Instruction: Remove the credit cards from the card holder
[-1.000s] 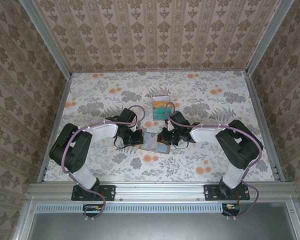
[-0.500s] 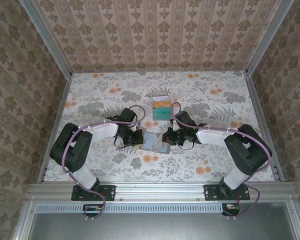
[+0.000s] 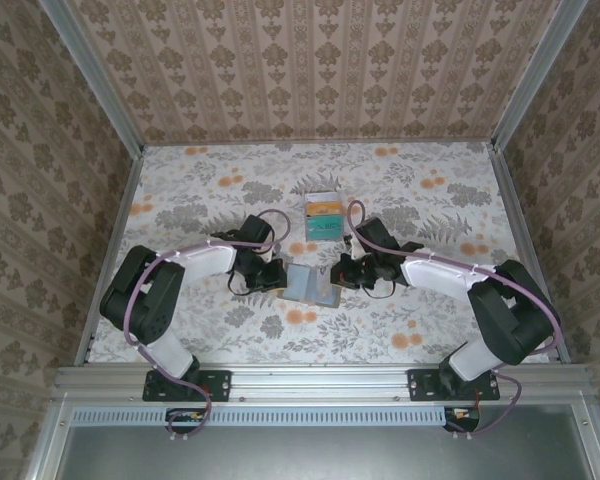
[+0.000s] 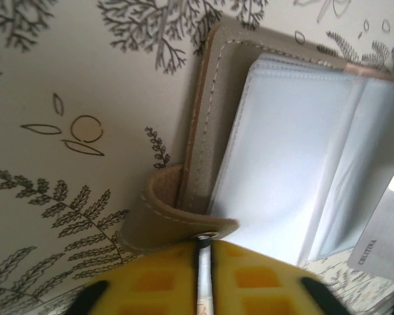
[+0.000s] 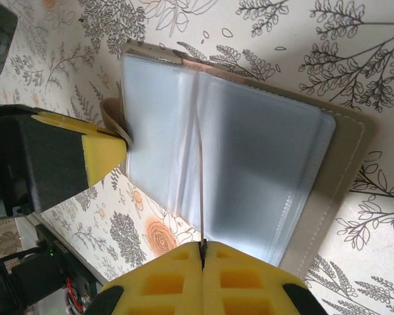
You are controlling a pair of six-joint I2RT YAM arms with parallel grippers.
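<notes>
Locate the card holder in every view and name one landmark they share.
Top external: card holder, mid-table, between left gripper and right gripper.
Left wrist: card holder, upper right, lying open.
Right wrist: card holder, centre, lying open.
Shared landmark: left gripper at its closure tab.

Black-and-white arms (image 3: 198,260), purple cables (image 3: 358,212), yellow grid-moulded gripper pads (image 5: 164,282), black bases (image 3: 188,383)
</notes>
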